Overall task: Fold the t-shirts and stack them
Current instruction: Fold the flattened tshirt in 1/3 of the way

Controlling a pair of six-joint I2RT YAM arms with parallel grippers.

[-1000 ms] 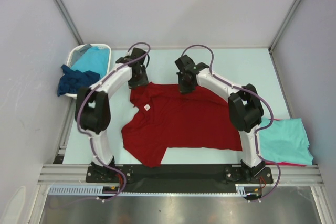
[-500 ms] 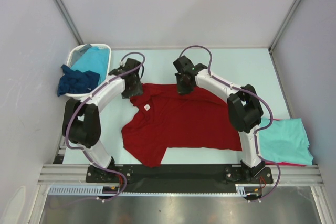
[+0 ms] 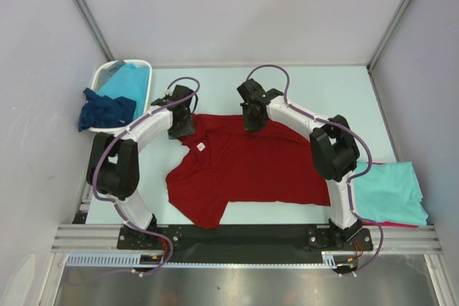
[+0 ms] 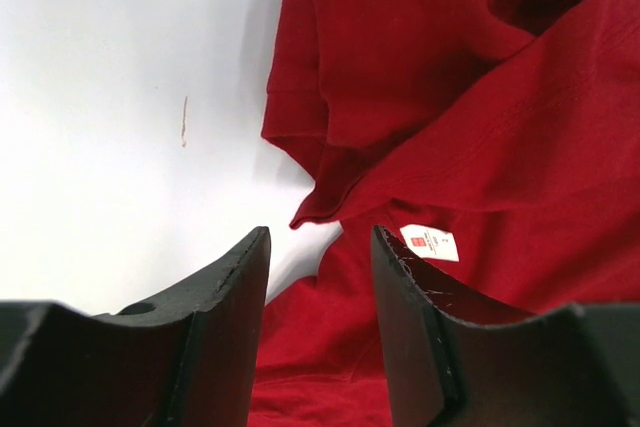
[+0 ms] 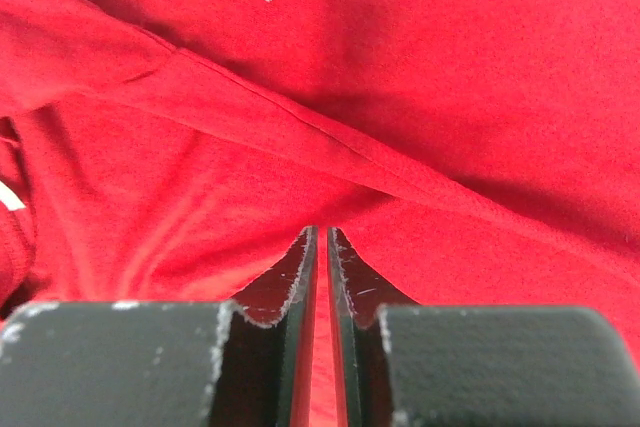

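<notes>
Two claws work one dark red t-shirt (image 3: 251, 170), which lies spread but rumpled on the table (image 3: 323, 91) betw the arms. At the shirt's far edge the right gripper (image 5: 322, 232) has jaws closed to a slit w/ nothing held in it. The left gripper (image 4: 320, 232) has jaws well apart, nothing in them, poised over the far-left edge just beside the white label (image 4: 430, 242). Step in hand, my read: get a hold w/ each claw so both arms can spread the shirt flat. To do it well, left shd come down on the doubled hem, not bare table, close fully before any pull, then both lift level or cloth skews. Only top view shows the layout: white basket (image 3: 107, 67) far left w/ turquoise shirt (image 3: 128, 82) & navy shirt (image 3: 106, 111) over its rim; folded turquoise shirt (image 3: 391, 191) on a red one (image 3: 399, 223) near right. Only wrist views show jaw gaps & fold lines.
</notes>
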